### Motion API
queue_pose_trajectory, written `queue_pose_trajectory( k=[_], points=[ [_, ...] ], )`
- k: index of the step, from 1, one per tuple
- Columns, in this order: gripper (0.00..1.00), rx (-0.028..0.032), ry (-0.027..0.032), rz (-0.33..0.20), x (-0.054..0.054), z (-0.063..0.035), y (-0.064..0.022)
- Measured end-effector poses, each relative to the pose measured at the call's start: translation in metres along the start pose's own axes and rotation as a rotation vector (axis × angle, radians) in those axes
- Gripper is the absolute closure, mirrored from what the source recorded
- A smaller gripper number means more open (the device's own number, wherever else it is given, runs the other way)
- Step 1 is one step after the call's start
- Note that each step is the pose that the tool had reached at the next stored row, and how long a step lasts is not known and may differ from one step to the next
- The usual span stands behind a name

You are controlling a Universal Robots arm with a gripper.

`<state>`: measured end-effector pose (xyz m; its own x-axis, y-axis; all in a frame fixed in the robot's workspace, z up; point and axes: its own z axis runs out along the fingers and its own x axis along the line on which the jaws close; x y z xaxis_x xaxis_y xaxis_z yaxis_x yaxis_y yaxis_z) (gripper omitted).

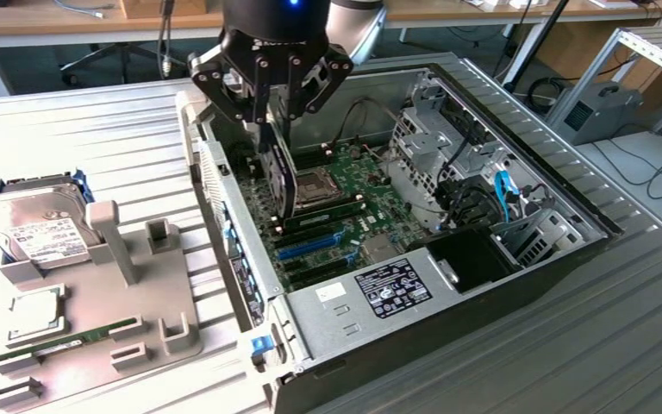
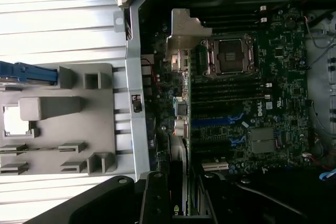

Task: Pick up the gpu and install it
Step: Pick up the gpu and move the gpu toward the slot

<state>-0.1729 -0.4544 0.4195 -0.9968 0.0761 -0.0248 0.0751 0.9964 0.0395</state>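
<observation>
My gripper [image 1: 271,121] is shut on the gpu [image 1: 283,177], a thin dark card seen edge-on that hangs upright below the fingers. It is held inside the open computer case [image 1: 423,289], above the motherboard [image 1: 360,203], near the case's rear wall. The blue expansion slots [image 1: 308,246] lie lower on the board, toward the exterior view's bottom. In the wrist view the gpu's silver end bracket [image 2: 182,38] and thin card edge run between my fingers [image 2: 156,200], above the motherboard [image 2: 252,93] and beside its blue slots [image 2: 215,121].
A grey parts fixture [image 1: 101,302] lies at the exterior view's left of the case, holding a hard drive [image 1: 38,228], a CPU [image 1: 34,315] and a RAM stick [image 1: 66,341]. A drive cage [image 1: 429,142] and blue cable [image 1: 502,194] fill the case's far side.
</observation>
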Motion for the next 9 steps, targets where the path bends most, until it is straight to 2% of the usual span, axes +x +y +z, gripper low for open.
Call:
queue_pose_trajectory(
  k=[9],
  points=[
    [0.74, 0.0011, -0.0001, 0.0, -0.015, 0.0025, 0.0011]
  ],
)
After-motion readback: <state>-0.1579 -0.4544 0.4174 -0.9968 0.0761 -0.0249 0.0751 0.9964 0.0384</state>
